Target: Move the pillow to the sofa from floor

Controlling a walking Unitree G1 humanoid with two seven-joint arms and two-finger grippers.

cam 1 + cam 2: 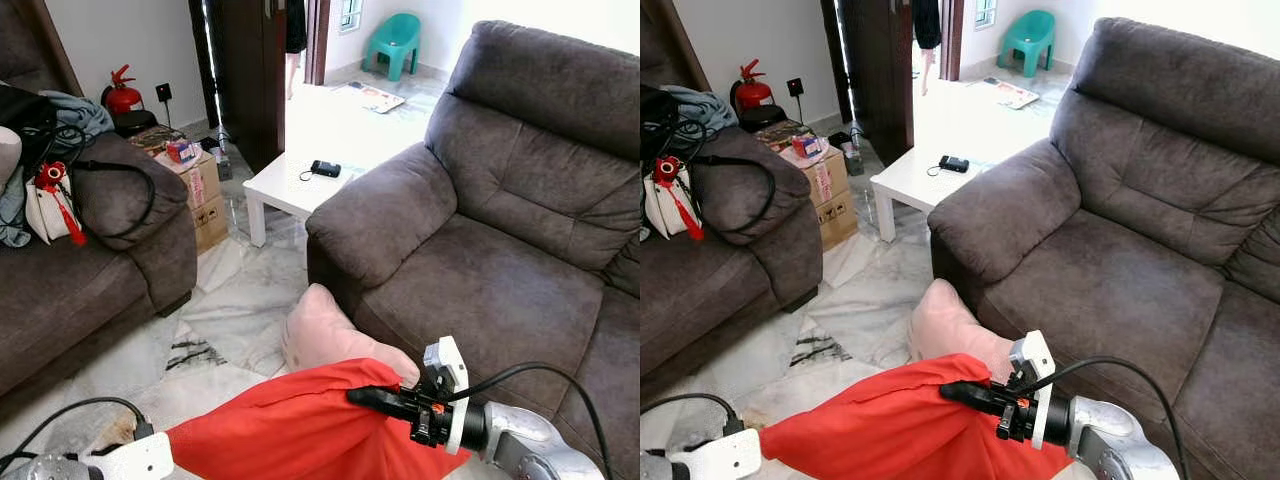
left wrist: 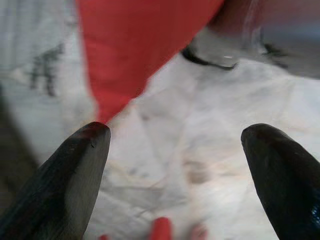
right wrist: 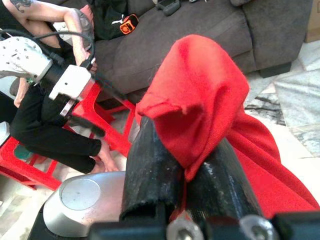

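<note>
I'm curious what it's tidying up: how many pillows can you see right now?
1. A red cloth is pinched in the right hand low in front. A pink pillow lies on the floor against the big sofa. Others may be hidden.

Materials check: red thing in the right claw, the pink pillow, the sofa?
Red cloth: thin matte woven fabric, folding limply where the right claw pinches it. Pink pillow: soft, smooth fabric cover. Sofa: grey-brown plush, probably microfibre, with a shaded nap.

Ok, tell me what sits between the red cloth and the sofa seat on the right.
The pink pillow does. The right tool is shut on the red cloth; the pink pillow lies on the floor beside the sofa seat.
</note>
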